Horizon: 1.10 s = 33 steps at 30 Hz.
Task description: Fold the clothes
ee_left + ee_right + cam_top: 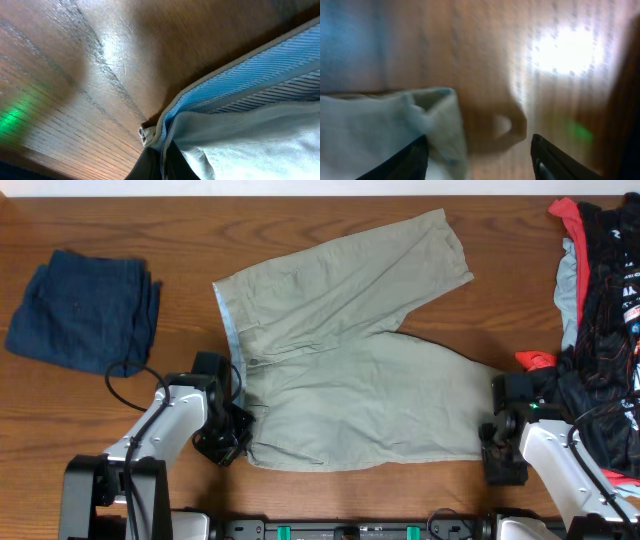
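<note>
Left gripper (161,161) pinches khaki shorts (340,380) at the waistband corner; right gripper (479,146) stands spread at their hem. Expect limp, light cotton: hold corners.

Colours: wide cotton shorts (350,380) khaki-beige, plain; their waistband lining (260,70) pale blue, finely striped; folded denim garment (85,310) dark blue; heaped garments (600,310) red, black, pale blue; wooden table (300,220) brown, dark-grained.

Overhead looks straight down on the whole table (330,210); the left wrist view sits low, very close, facing the waistband corner of the shorts (350,380); the right wrist view, blurred and equally close, faces a hem corner; all three share shorts and table.
</note>
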Motion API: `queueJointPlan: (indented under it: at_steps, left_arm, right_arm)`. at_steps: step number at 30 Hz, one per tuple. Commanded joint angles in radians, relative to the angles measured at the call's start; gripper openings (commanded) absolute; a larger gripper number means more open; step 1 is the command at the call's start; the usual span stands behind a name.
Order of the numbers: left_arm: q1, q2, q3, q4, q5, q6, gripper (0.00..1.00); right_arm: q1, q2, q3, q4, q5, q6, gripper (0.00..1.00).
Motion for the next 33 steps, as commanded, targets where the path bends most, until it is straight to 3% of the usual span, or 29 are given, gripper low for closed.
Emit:
queueJointPlan:
  at_steps: [1,6,13,19,23,29,33]
  left_arm:
    - [0.011,0.011,-0.023,-0.002,-0.095,0.014,0.06]
    - [0.011,0.011,-0.023,-0.006,-0.095,0.018,0.06]
    - [0.011,0.011,-0.023,-0.010,-0.095,0.018,0.06]
    - [0.011,0.011,-0.023,-0.010,-0.095,0.018,0.06]
    - [0.011,0.011,-0.023,-0.010,-0.095,0.018,0.06]
    - [0.011,0.011,-0.023,-0.010,-0.095,0.018,0.06]
    - [0.011,0.011,-0.023,-0.015,-0.095,0.039,0.06]
  right_arm:
    - [-0.001,-0.006,-0.006,0.014,0.081,0.029,0.60]
    - [-0.001,-0.006,-0.006,0.029,0.123,0.029,0.53]
    - [-0.001,-0.005,-0.009,0.050,0.125,0.028,0.29]
    - [0.000,0.014,-0.010,0.049,0.125,0.028,0.24]
    - [0.000,0.048,-0.010,0.049,0.125,0.028,0.07]
    - [0.000,0.087,-0.010,0.049,0.125,0.009,0.01]
    - [-0.001,0.083,-0.005,0.049,0.124,-0.126,0.01]
